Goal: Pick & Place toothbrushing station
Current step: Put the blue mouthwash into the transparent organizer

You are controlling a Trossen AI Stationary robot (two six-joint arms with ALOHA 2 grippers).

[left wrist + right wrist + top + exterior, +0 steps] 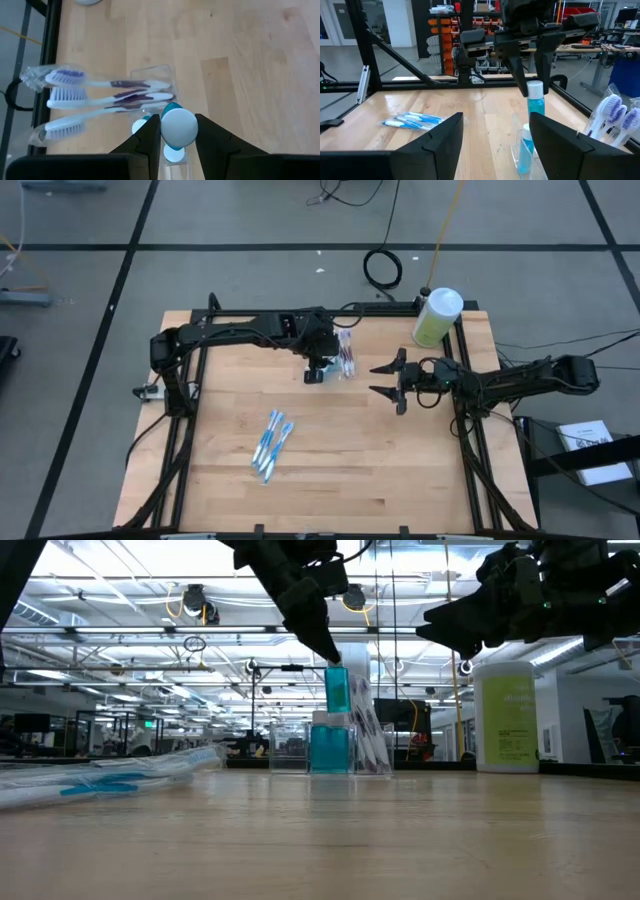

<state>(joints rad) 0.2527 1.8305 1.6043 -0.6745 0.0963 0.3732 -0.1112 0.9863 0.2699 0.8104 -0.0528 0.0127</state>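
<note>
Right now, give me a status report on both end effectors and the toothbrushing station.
Left end effector closed on blue bottle above toothbrushing station. Right end effector open, hovering beside it. Packaged toothbrushes lie apart, nothing blocking.

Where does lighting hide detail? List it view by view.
Low view: ceiling lights behind silhouette the left gripper, clamped on the blue bottle, and the open right gripper. High view: even light, faint shadows on the table. Right wrist view: left gripper dark against the lit room.
</note>
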